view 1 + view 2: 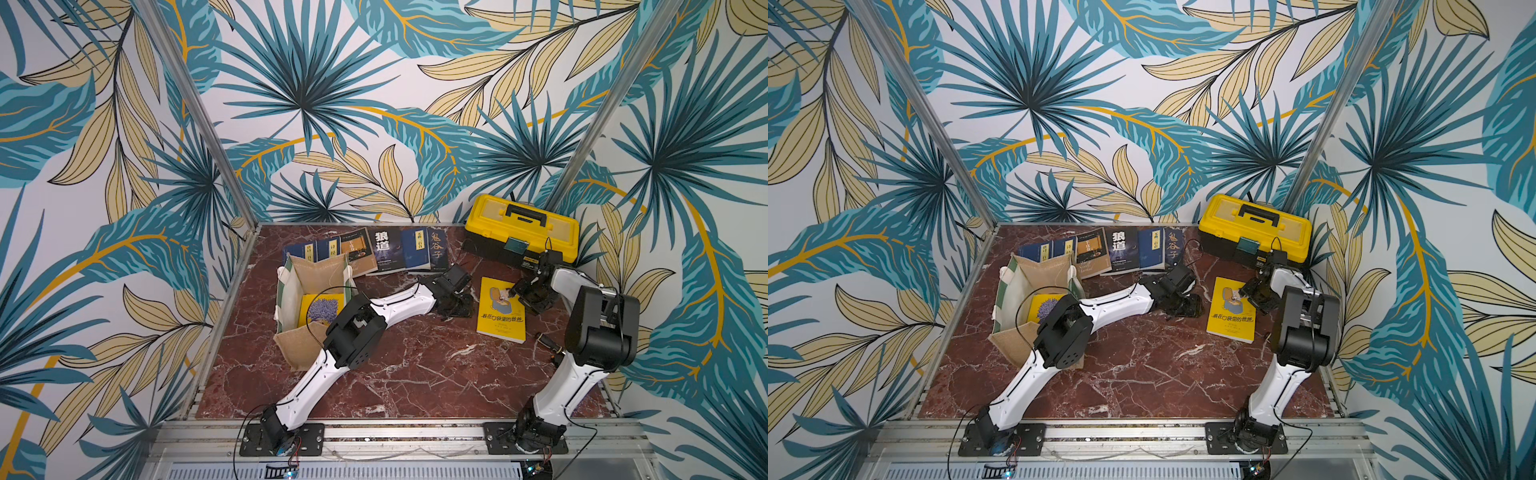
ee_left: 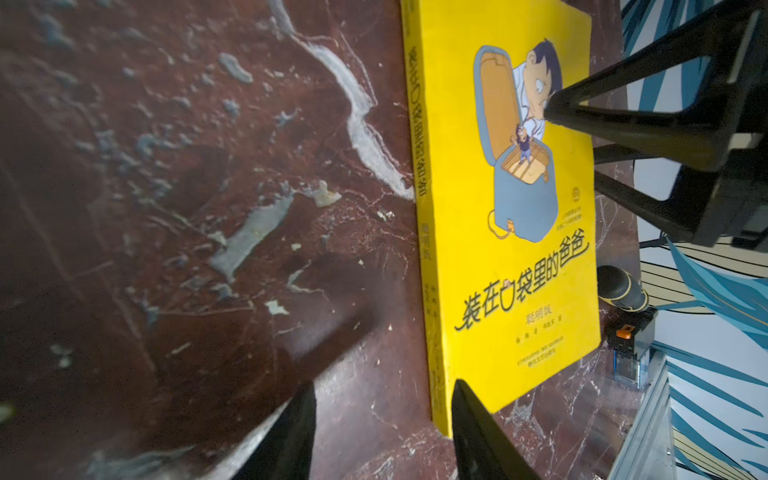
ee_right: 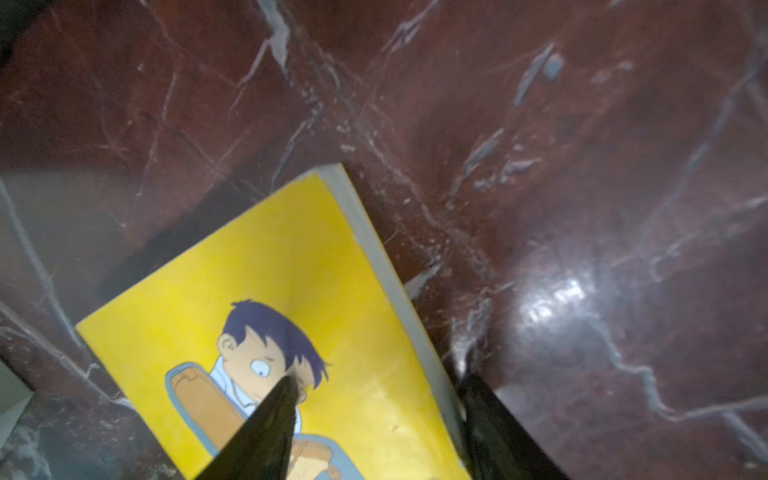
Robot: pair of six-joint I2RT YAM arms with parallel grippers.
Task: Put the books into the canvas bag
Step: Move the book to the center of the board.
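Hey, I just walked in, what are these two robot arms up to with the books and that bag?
They are packing books into the canvas bag. One flower-cover book lies inside it. Both arms are at the yellow cartoon book, which lies flat on the table. The right gripper is open, one finger on the cover and the other past the page edge. The left gripper is open, low at the spine side. The book is not lifted. A row of books waits at the back.
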